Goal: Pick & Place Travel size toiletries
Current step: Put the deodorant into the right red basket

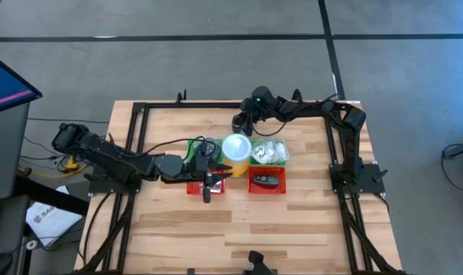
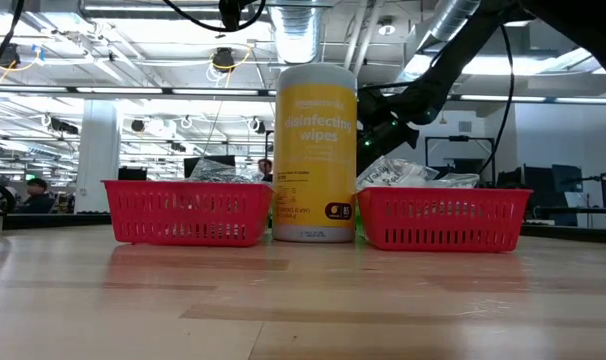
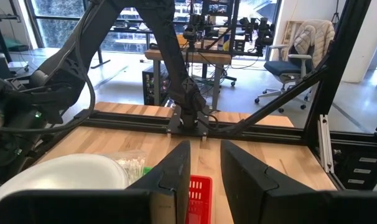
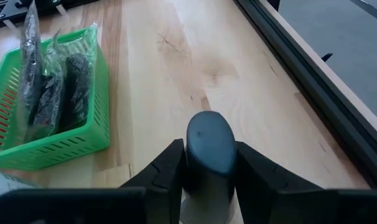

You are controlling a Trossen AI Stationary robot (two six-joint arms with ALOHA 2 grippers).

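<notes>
My right gripper (image 1: 241, 122) hovers over the table's far side, beyond the yellow cylinder (image 1: 237, 147), shut on a dark grey rounded item (image 4: 210, 140). My left gripper (image 1: 209, 182) is open above the left red tray (image 1: 195, 189) and touches nothing; its fingers (image 3: 176, 171) stand apart in the left wrist view. Clear-wrapped white packets (image 1: 270, 153) lie in the right green tray. Dark wrapped items (image 4: 58, 87) lie in the left green tray (image 4: 70, 144). One dark item (image 1: 267, 181) lies in the right red tray. My right gripper pinches the dark grey rounded item by its two sides (image 4: 191, 152), one finger (image 4: 167, 171) on each flank. Its rounded end sticks out beyond the fingertips. The item is above the bare wood; its rear part is hidden between the fingers.
The yellow cylinder (image 2: 315, 150) with a white top stands upright between the trays. Two red trays (image 2: 188, 212) (image 2: 443, 218) sit near, two green ones behind. A black frame rail (image 4: 313, 93) runs along the far edge. Bare wood (image 1: 239, 229) fills the near half.
</notes>
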